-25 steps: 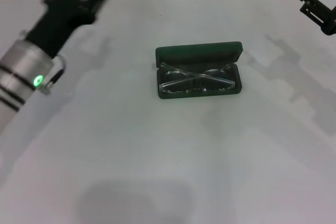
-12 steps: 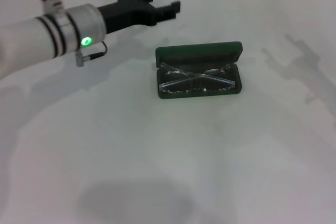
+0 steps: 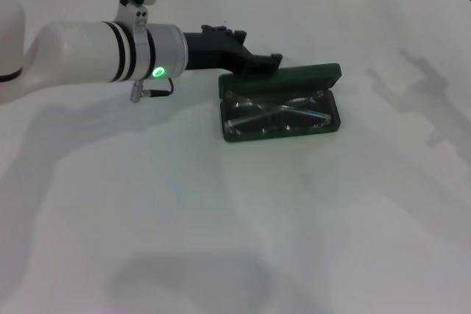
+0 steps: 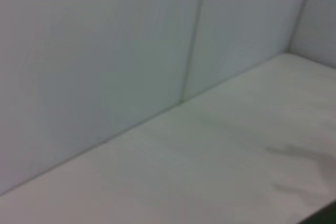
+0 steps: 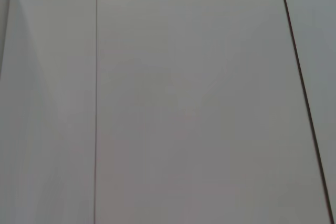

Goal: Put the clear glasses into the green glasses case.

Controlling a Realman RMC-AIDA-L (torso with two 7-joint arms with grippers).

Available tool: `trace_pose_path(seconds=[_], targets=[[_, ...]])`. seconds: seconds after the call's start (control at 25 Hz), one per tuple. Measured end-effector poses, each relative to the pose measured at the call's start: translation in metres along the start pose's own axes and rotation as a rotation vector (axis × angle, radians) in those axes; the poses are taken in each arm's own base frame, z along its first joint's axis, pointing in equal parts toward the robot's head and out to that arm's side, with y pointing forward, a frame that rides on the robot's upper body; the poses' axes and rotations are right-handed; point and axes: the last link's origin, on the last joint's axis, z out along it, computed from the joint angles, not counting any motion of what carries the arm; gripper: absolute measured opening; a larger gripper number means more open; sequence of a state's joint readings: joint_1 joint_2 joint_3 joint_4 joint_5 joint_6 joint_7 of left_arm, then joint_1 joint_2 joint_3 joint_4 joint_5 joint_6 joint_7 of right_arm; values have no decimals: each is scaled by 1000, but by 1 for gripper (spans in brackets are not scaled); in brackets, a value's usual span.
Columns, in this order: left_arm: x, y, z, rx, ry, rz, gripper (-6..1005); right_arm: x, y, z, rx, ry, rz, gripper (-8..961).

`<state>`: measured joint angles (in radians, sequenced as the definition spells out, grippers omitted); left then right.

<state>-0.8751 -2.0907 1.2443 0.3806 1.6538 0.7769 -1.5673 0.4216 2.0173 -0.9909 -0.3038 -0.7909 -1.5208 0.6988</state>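
Note:
The green glasses case lies open in the middle of the white table in the head view, its lid standing up at the back. The clear glasses rest folded inside its tray, temple arms crossed over the lens. My left arm reaches in from the left, and my left gripper hovers at the lid's back left corner, just above its edge. The right gripper is out of view. Neither wrist view shows the glasses.
The white table stretches bare around the case, with a pale wall behind its far edge. Shadows of the arms fall on the table at right and near the front. The right wrist view shows only wall panels.
The left arm has swung from the far left corner across to the case, the gripper now at its lid. The right gripper has left the upper right of the head view.

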Motion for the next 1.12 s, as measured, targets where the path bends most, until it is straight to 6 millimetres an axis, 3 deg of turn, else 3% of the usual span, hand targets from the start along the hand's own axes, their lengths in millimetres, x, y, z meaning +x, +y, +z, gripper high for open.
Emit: trace_pose_path(seconds=[0.32,0.76,0.96,1.12], targets=[[-9,15,3,-69,-56,71,895,0,-3,-1,12,8,-8,745],[-21,20,-1,-91,-69,99,895,2,-3,0,14,24,-12,745],[-15,30,-22,-167,123,101,894,4,3,5,-49,49,-15,745],[-22,33,-55,-234,320,105,894,-1,15,12,-253,125,0,745]])
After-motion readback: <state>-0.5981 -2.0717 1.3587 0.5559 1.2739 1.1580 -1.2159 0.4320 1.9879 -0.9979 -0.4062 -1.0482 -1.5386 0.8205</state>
